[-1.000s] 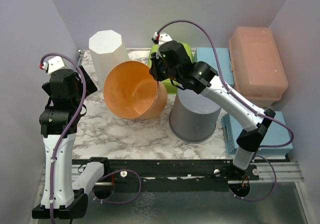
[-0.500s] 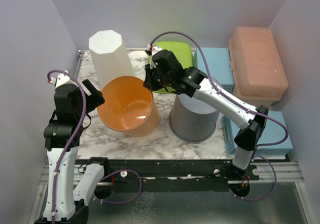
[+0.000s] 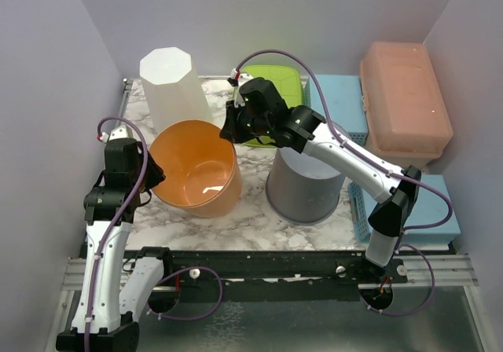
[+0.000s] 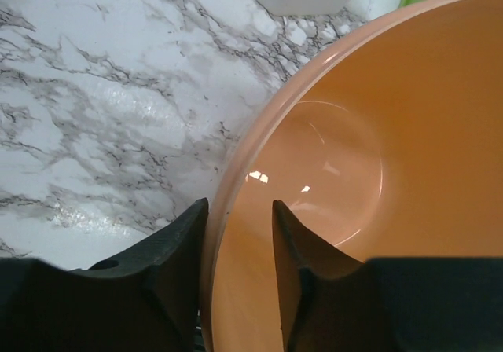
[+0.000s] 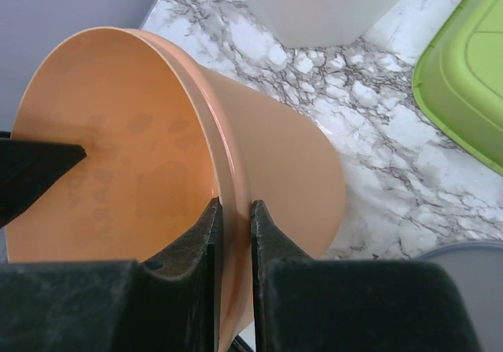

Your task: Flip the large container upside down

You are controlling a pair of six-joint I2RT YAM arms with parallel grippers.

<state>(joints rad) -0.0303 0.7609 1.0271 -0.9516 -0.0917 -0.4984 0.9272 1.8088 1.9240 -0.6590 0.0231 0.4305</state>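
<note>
The large container (image 3: 196,171) is an orange round tub, tilted on the marble table with its mouth up and towards the left. My right gripper (image 3: 228,128) is shut on its far right rim; in the right wrist view the fingers (image 5: 234,203) pinch the rim of the tub (image 5: 267,155), one inside and one outside. My left gripper (image 3: 153,171) straddles the near left rim. In the left wrist view its jaws (image 4: 240,204) stand apart, the outer finger against the tub (image 4: 377,132) and the inner one a gap off the wall.
A white octagonal container (image 3: 169,85) stands behind the tub. A grey bin (image 3: 306,183) sits just right of it, under my right arm. A green lid (image 3: 275,85), blue boxes (image 3: 338,100), a salmon box (image 3: 405,100) and a blue basket (image 3: 409,210) fill the right side.
The right gripper has carried the tub left and towards the front, tipping its mouth more upward. My left arm has come in to the left rim and its jaws have narrowed around it.
</note>
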